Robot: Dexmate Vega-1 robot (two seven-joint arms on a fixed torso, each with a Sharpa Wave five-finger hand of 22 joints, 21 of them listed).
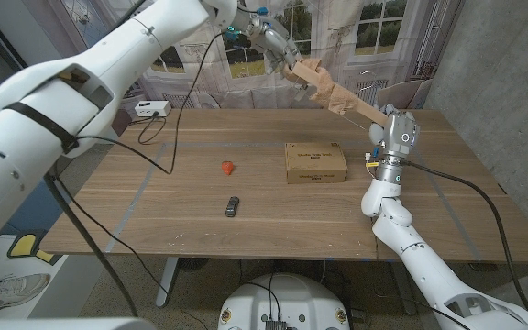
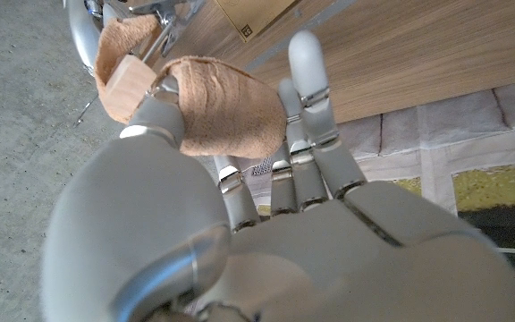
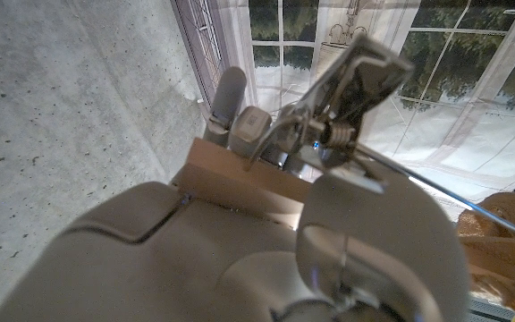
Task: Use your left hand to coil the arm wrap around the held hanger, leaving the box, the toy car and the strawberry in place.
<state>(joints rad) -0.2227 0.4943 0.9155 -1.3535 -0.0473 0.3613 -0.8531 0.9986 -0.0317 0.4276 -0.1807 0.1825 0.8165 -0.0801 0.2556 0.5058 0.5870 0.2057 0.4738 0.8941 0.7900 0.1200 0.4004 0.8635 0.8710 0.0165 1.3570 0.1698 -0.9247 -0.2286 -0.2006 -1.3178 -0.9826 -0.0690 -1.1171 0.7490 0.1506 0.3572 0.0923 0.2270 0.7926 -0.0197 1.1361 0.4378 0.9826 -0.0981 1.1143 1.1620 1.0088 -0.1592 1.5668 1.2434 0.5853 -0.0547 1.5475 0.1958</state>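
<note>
My left hand (image 1: pixel 276 43) is raised above the table's far edge and pinches the loose end of the tan arm wrap (image 1: pixel 312 75). In the left wrist view the wrap (image 2: pixel 222 116) bulges between my left hand's (image 2: pixel 284 224) thumb and fingers, beside the wooden hanger end (image 2: pixel 125 85). Wrapped turns run part of the way down the hanger (image 1: pixel 351 105), leaving bare wood before my right hand (image 1: pixel 395 136), which grips it. The right wrist view shows my right hand (image 3: pixel 240 259) closed around the wooden bar (image 3: pixel 240 183) under a metal clip (image 3: pixel 356 80). The box (image 1: pixel 315 162), strawberry (image 1: pixel 228 168) and toy car (image 1: pixel 233 206) sit on the table.
A white device (image 1: pixel 151 108) with a black cable (image 1: pixel 177 128) lies at the table's (image 1: pixel 154 202) far left. A concrete wall (image 1: pixel 502 82) stands at the right, and a window backdrop hangs behind the table.
</note>
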